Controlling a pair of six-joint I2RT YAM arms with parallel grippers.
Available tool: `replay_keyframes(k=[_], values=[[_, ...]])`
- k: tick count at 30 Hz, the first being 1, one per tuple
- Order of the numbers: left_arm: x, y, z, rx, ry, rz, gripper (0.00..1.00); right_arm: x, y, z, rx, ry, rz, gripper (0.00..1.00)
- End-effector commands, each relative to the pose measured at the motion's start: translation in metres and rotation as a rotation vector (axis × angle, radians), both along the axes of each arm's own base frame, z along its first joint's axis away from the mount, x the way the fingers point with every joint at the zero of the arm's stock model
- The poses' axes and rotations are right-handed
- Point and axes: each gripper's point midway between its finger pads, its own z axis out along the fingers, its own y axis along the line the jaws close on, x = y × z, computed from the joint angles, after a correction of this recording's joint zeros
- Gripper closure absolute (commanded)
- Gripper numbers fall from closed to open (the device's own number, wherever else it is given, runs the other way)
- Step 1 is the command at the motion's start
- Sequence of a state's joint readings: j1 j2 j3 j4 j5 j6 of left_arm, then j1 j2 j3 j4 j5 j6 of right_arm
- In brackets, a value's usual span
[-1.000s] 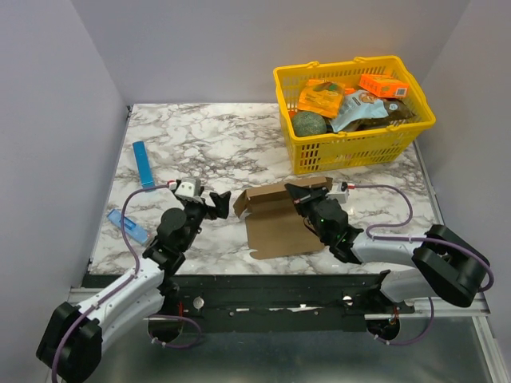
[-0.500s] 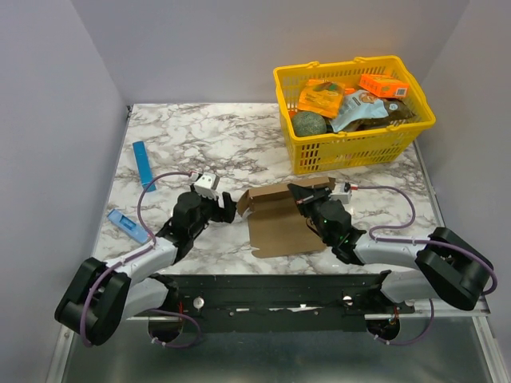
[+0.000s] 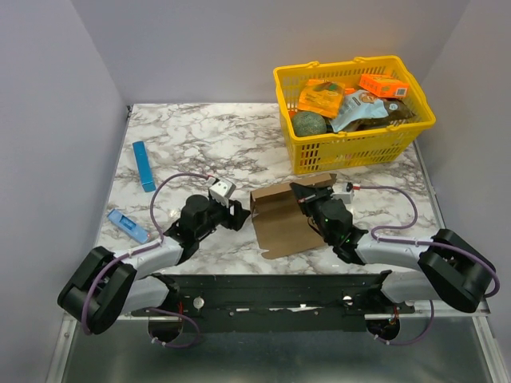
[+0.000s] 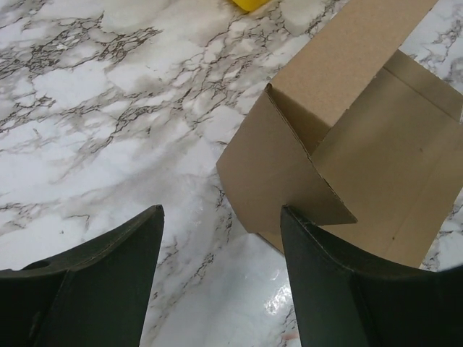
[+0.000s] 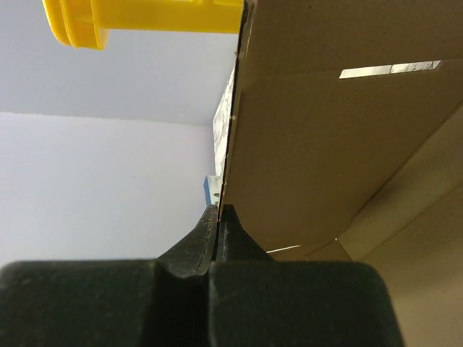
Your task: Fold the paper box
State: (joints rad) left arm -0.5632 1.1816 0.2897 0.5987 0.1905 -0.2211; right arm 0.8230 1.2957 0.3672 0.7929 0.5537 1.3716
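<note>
The paper box (image 3: pixel 281 223) is a brown cardboard sheet, partly folded, lying mid-table with a flap standing up on its left side. In the left wrist view the box (image 4: pixel 347 137) shows an upright corner flap. My left gripper (image 3: pixel 238 215) sits at the box's left edge, open (image 4: pixel 221 211). Its right finger (image 4: pixel 340 282) overlaps the flap's lower corner and the left finger (image 4: pixel 108 275) is over bare marble. My right gripper (image 3: pixel 307 198) is shut on the edge of a box panel (image 5: pixel 325 144) at the far side, the fingertips pinching the cardboard (image 5: pixel 219 211).
A yellow basket (image 3: pixel 351 112) with orange packets and other goods stands at the back right, just behind the box; its rim (image 5: pixel 145 22) shows in the right wrist view. A thin blue strip (image 3: pixel 144 165) and a small blue item (image 3: pixel 128 226) lie at the left.
My left gripper has moved right up to the box's left flap and its jaws have narrowed. The box has shifted slightly right. The right gripper has kept its grip.
</note>
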Motion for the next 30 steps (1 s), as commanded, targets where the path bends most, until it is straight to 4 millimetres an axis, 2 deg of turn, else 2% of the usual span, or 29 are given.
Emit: replay_keyframes(k=[1,9,13,19,26,30], values=[[-0.002,-0.012,0.012,0.008,-0.061,-0.046,0.25,0.002,-0.006,-0.007,-0.040,0.021,-0.029,0.99],[-0.002,-0.020,0.020,-0.004,-0.093,-0.074,0.22,0.002,-0.005,-0.008,-0.043,0.025,-0.029,0.99],[0.005,-0.027,0.037,-0.046,-0.121,-0.073,0.24,0.003,-0.006,-0.010,-0.057,0.037,-0.033,0.99],[0.012,-0.037,0.051,-0.085,-0.135,-0.089,0.31,0.004,-0.008,-0.015,-0.064,0.057,-0.047,0.99],[0.010,-0.041,0.049,-0.086,-0.127,-0.114,0.37,0.004,-0.011,-0.014,-0.080,0.061,-0.060,0.99],[0.011,-0.045,0.056,-0.125,-0.123,-0.115,0.37,0.004,-0.011,-0.014,-0.084,0.063,-0.061,0.99]])
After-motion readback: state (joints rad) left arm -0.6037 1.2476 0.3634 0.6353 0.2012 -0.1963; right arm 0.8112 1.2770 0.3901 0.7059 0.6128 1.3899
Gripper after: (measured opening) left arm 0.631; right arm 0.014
